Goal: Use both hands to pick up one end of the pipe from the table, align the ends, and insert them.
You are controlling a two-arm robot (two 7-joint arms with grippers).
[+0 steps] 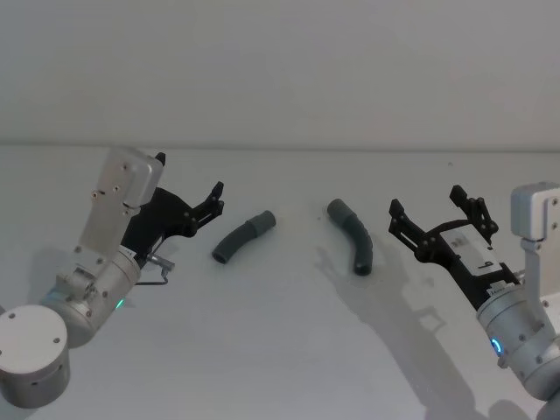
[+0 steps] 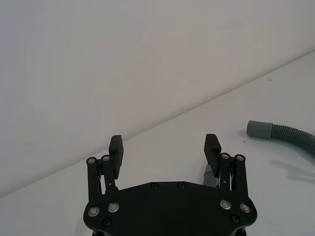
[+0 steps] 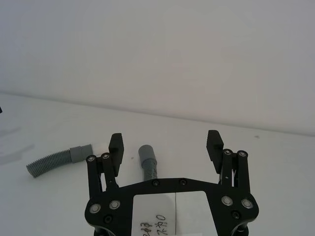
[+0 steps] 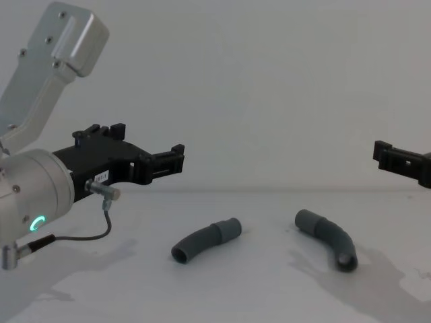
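Note:
The pipe lies in two curved, dark ribbed pieces on the white table (image 1: 280, 350). The left piece (image 1: 243, 237) points its smooth grey cuff (image 1: 263, 220) up and to the right. The right piece (image 1: 353, 237) has its cuff (image 1: 339, 209) at the far end. My left gripper (image 1: 213, 199) hovers open and empty just left of the left piece. My right gripper (image 1: 426, 203) hangs open and empty to the right of the right piece. In the right wrist view, the right piece (image 3: 146, 160) lies ahead between the open fingers, and the left piece (image 3: 56, 160) lies farther off.
A plain pale wall rises behind the table's far edge (image 1: 280, 147). A thin grey cable (image 4: 101, 232) loops under my left wrist. The two pieces (image 4: 202, 241) (image 4: 328, 237) lie roughly a hand's width apart on bare white surface.

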